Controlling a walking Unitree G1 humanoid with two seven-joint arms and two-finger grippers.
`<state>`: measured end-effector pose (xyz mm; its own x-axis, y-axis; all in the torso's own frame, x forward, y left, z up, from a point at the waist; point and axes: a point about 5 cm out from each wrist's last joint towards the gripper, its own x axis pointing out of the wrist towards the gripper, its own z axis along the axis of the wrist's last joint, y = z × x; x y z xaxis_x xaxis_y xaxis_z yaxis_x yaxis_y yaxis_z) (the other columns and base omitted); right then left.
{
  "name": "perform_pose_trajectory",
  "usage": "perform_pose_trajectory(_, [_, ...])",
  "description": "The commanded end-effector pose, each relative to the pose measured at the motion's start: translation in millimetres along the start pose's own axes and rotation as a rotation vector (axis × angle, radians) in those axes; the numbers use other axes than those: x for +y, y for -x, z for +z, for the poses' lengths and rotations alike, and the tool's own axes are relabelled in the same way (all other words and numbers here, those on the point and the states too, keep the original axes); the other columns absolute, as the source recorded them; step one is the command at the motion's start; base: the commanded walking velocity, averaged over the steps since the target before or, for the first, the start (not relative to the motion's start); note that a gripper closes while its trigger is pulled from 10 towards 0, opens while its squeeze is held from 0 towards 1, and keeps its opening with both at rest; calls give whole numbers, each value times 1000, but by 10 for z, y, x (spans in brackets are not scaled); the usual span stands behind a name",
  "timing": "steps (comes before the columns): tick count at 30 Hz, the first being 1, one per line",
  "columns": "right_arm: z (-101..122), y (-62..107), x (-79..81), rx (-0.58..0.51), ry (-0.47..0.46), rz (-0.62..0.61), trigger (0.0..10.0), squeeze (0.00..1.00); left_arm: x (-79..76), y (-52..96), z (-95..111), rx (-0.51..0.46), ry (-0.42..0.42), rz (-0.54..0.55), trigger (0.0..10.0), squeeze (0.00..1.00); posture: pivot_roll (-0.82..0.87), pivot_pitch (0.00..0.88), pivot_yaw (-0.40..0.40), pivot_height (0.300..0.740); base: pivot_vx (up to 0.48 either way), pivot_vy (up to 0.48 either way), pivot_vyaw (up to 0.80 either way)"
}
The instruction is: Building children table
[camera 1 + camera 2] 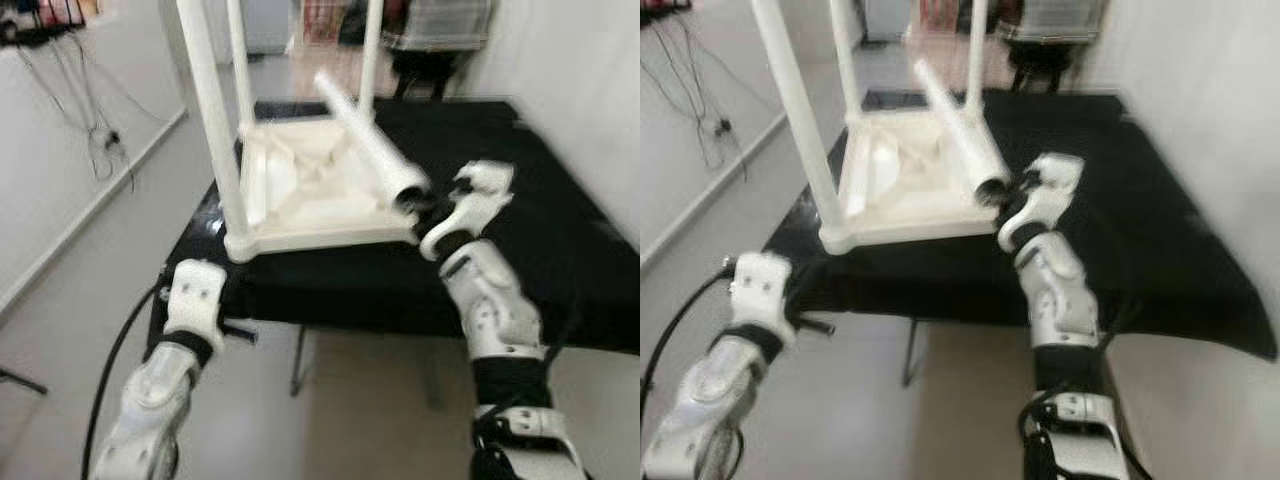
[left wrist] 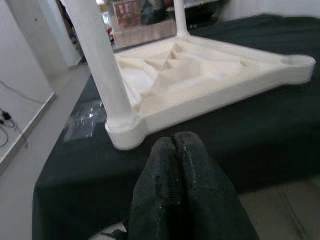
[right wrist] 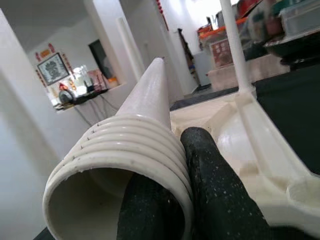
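Right gripper at frame centre clamps a loose white leg, angled toward upper centre. Left gripper, fingers pressed together and empty, sits lower left off the black bench. Upturned white table with three legs fitted lies on bench, upper centre.

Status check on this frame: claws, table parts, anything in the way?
Right claw shut on loose leg. Left claw shut, empty, near tabletop corner. Three legs fitted. Nothing blocking.
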<state>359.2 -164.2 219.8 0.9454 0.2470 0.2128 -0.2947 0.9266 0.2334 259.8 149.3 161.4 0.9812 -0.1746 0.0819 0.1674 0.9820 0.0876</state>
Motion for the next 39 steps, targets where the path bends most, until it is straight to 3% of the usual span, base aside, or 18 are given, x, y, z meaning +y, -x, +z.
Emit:
perform_pose_trajectory(1, [45,5,7,-23,17,5,10000,0,5,4,-4,5,-10,0,10000,0,-88,16,40,740,-262,0,0])
perform_pose_trajectory(6, [16,7,15,-8,38,11,10000,0,5,3,7,-4,0,0,10000,0,-88,16,40,740,-207,0,0])
perform_pose_trajectory(19, [-156,24,168,45,47,71,10000,0,162,-21,95,-42,56,79,10000,0,-80,14,39,740,0,0,-800])
perform_pose_trajectory(27, [-153,34,187,-5,37,73,10000,0,554,-96,339,-141,323,191,10000,0,-71,10,38,740,0,0,-400])
perform_pose_trajectory(32, [-118,53,227,-46,23,109,10000,0,582,-136,372,-163,445,178,10000,0,-81,7,39,740,0,0,0])
perform_pose_trajectory(35, [-85,84,239,-90,14,150,10000,0,588,-162,430,-204,576,146,10000,0,-84,4,39,740,0,0,0])
perform_pose_trajectory(37, [-76,91,237,-101,15,158,10000,0,588,-164,441,-212,595,136,10000,0,-84,4,39,740,0,0,0])
perform_pose_trajectory(38, [-67,100,235,-110,13,170,10000,0,590,-162,456,-222,614,128,10000,224,-85,3,42,740,0,0,0])
perform_pose_trajectory(39, [-67,100,235,-110,13,170,10000,0,590,-162,456,-222,614,128,10000,224,-85,3,42,740,0,0,0])
